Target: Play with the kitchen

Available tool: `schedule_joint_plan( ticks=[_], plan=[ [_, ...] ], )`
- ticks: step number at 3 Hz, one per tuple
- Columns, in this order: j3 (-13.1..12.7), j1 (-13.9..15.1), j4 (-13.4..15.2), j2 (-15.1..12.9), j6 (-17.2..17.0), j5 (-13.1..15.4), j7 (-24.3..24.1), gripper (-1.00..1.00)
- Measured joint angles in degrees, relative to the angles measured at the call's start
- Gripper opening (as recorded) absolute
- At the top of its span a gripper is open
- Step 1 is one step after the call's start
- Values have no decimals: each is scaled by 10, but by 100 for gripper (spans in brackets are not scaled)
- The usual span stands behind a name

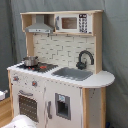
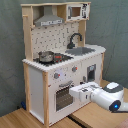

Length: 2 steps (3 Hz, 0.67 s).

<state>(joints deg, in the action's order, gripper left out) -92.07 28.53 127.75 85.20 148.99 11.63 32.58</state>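
The kitchen (image 1: 60, 90) (image 2: 37, 80) is a tall white and light-wood toy unit with a hood (image 1: 40, 25), a microwave (image 1: 70, 22), a black faucet (image 1: 85, 57), a grey sink (image 1: 74, 73) and a small pot (image 1: 30, 61) on the hob. Two knobs (image 2: 56, 75) sit above the windowed oven door (image 2: 63, 96). In the second exterior view my white arm (image 2: 110, 97) reaches in from the right, and the gripper (image 2: 73, 92) is right in front of the oven door, just below its handle. In the first exterior view only white pieces of the arm (image 1: 20, 122) show at the bottom and left edges.
A grey curtain (image 1: 115, 50) hangs behind the kitchen. The unit stands on a light wooden floor (image 2: 20, 119). A small white piece of the arm shows at the first exterior view's left edge. A lower cabinet door with a dark panel (image 1: 63, 106) is beside the oven.
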Motion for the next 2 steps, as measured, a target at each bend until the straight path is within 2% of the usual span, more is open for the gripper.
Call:
schedule_joint_plan(
  ticks=[1,2],
  plan=[
    [0,-33,26,0,0,0,43,100],
    [-2,-85,52,0,-18,0,50,100]
  ],
)
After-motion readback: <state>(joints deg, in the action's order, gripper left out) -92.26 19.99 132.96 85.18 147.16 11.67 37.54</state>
